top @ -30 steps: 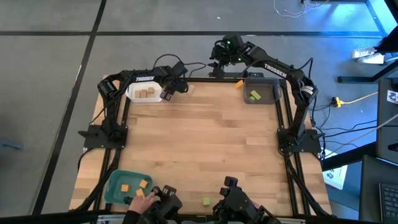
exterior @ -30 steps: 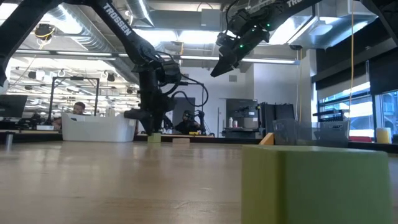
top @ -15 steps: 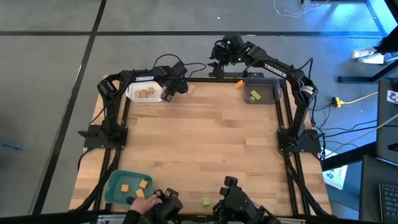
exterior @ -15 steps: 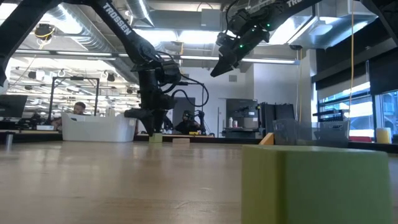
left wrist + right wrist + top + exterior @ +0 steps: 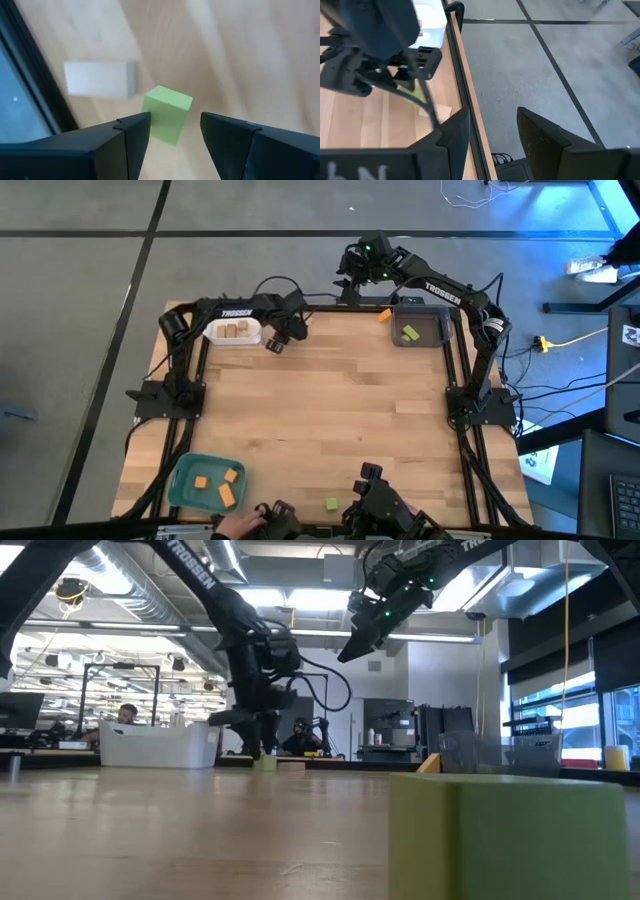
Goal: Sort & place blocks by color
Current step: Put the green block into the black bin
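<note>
Pale wooden planking is seen across the surface (image 5: 330, 410), which is framed by dark rails, with grey floor beyond it. At the far left, the left pincer (image 5: 275, 342) is lowered to just above the wood, to the right of the white tray (image 5: 213, 332). It is partly open over a light green block (image 5: 167, 112), which is resting on the wood below the two fingertips. A loose tan block (image 5: 100, 79) is seen lying flat on the surface just beyond the green one. Three tan blocks (image 5: 235, 330) are kept inside the white tray.

The right pincer (image 5: 350, 274) is held high over the far edge, well above the wood. Its fingers are parted and nothing is caught between them.

At the far right, a second green block (image 5: 409, 333) is contained in the grey tray (image 5: 437, 328). A single orange block (image 5: 384, 314) is left on the wood, just beside that tray's far left corner. At the near left, three orange blocks (image 5: 226, 492) are gathered in the teal tray (image 5: 180, 480). A near green block (image 5: 331, 504) is left alone on the surface by the near edge. A person's hand (image 5: 232, 527) is seen at the near edge, close to the teal tray
</note>
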### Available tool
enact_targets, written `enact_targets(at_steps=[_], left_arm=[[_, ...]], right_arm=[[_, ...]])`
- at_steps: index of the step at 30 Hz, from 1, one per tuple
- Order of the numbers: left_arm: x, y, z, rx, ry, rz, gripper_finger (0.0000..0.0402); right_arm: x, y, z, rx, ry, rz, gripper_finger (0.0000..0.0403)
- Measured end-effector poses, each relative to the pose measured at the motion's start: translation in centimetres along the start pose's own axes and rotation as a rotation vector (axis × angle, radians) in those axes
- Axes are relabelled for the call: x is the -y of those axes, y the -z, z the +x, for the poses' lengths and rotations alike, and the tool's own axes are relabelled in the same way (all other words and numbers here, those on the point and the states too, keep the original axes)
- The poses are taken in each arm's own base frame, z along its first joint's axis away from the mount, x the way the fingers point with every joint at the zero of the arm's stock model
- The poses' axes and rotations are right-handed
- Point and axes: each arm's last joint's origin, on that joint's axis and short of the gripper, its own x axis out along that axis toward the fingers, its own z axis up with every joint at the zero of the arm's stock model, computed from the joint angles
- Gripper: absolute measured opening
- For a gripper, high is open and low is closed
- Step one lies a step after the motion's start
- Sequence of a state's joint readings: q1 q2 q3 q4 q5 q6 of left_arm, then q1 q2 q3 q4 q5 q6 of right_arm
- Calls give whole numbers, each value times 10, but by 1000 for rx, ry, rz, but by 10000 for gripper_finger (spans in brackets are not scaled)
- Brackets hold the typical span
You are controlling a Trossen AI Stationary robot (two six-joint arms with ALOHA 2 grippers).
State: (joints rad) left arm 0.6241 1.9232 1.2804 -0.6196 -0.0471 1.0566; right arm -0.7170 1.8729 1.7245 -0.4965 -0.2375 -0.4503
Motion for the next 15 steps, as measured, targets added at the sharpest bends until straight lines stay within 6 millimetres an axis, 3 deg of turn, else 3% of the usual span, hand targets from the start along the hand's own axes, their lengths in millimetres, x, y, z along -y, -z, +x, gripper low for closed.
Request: enact_targets(at_steps=[11, 15], left_arm=[[20, -33, -2, 75, 46, -62, 170], [22, -36, -5, 66, 27, -126, 170]], right_arm=[[0, 0, 0, -2, -1, -22, 165], [-1, 3, 0, -27, -14, -72, 165]])
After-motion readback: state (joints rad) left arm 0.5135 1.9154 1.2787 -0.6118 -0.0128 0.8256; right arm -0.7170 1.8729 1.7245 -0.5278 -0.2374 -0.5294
